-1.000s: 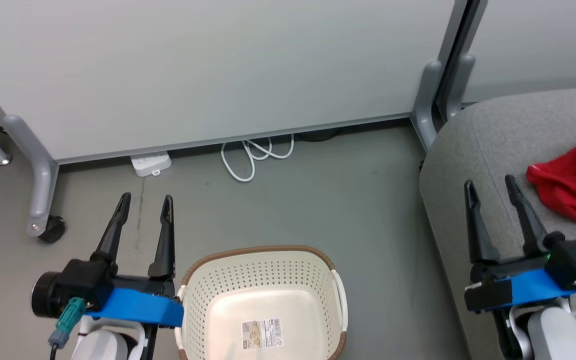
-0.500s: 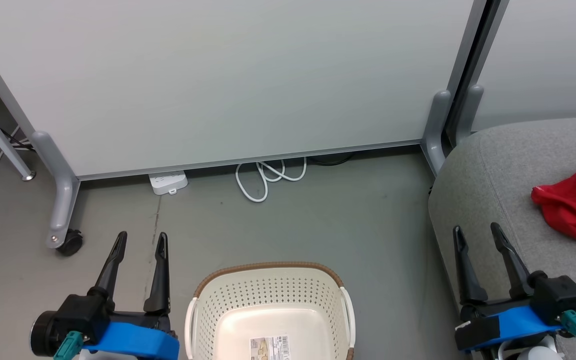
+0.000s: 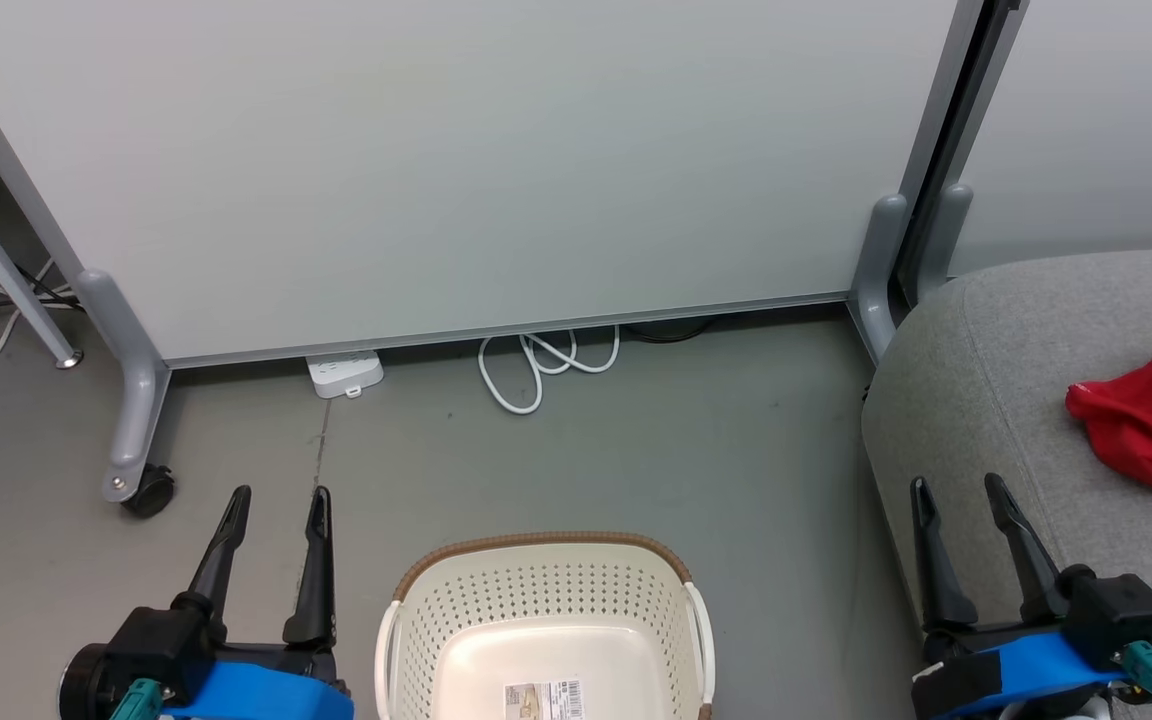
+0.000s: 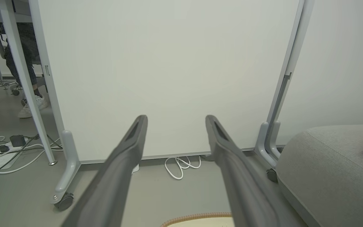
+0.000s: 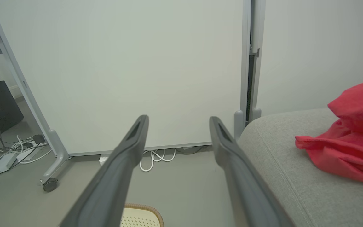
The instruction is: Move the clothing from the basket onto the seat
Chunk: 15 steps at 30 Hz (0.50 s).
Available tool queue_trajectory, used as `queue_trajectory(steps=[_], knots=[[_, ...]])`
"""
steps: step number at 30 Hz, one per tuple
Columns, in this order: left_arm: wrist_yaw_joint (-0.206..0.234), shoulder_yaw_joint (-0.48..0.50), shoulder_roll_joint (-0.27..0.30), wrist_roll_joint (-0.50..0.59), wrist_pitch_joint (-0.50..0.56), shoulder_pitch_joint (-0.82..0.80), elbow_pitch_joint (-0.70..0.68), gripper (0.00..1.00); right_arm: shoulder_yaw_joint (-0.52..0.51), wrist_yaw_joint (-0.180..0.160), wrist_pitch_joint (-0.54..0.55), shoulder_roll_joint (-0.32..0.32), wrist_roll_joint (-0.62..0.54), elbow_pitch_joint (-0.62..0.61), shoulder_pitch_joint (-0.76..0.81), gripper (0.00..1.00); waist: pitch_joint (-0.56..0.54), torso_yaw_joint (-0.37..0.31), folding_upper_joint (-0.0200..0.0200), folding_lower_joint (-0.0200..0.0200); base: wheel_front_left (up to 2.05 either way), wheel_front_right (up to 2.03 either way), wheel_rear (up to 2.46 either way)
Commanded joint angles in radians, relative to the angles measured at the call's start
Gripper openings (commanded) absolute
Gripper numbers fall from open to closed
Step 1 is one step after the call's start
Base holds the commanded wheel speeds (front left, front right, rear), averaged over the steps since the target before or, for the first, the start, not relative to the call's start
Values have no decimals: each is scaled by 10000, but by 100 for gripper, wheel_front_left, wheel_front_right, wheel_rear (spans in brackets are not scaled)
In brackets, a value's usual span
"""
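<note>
Two grippers occupy the lower corners of the head view.

**Gripper state**
- The left gripper [image 3: 279,492] sits at lower left, just beside the basket [image 3: 536,541]. Its fingers are spread apart and point up the frame, with nothing between them.
- The right gripper [image 3: 954,482] sits at lower right, over the near edge of the seat [image 3: 986,380]. Its fingers are likewise spread and empty.
- In each wrist view a clear gap separates the fingers, and the pale partition panel [image 3: 496,160] is visible through it.

**Location of task items**
- The clothing [image 3: 1151,430] is a bright red crumpled heap at the right edge of the frame. It rests on the seat, well apart from the basket. The frame edge cuts it off, so it cannot be told whether the heap is one garment or two.
- The basket stands on the floor at bottom centre, between the two grippers. Its visible interior holds no fabric, and the paper label [image 3: 543,697] on its bottom lies uncovered. Its near part falls below the frame edge.

**Task status (judgement)**
- The transfer appears complete or very nearly so: red fabric lies on the seat and neither gripper carries anything.
- What is left is to check the hidden near part of the basket. If a garment lies there, one more pick and place onto the seat is required.
- If not, no handling step is left.
</note>
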Motion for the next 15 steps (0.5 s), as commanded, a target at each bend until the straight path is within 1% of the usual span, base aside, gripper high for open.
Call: queue_trajectory(steps=[1, 9, 10, 14, 15], knots=[[-37, 4, 8, -12, -27, 127, 38, 100, -4, -9, -6, 46, 17, 34, 168, 100, -14, -4, 0, 0, 0, 0, 0], [27, -133, 10, -38, -28, 123, 164, 100, 10, -11, -6, 78, -34, 49, 154, 100, -35, 26, 0, 0, 0, 0, 0], [5, -144, -15, -47, 0, 41, 169, 0, 2, -2, 0, 45, 18, 33, 47, 0, -36, 26, 0, 0, 0, 0, 0], [6, -173, -50, -100, 42, 198, 541, 0, 4, 0, 38, 67, 84, 395, 146, 0, -37, 25, 0, 0, 0, 0, 0], [2, -125, -49, -297, 114, 166, 570, 0, -30, 0, 105, 72, 284, 412, 117, 0, -37, 22, 0, 0, 0, 0, 0]])
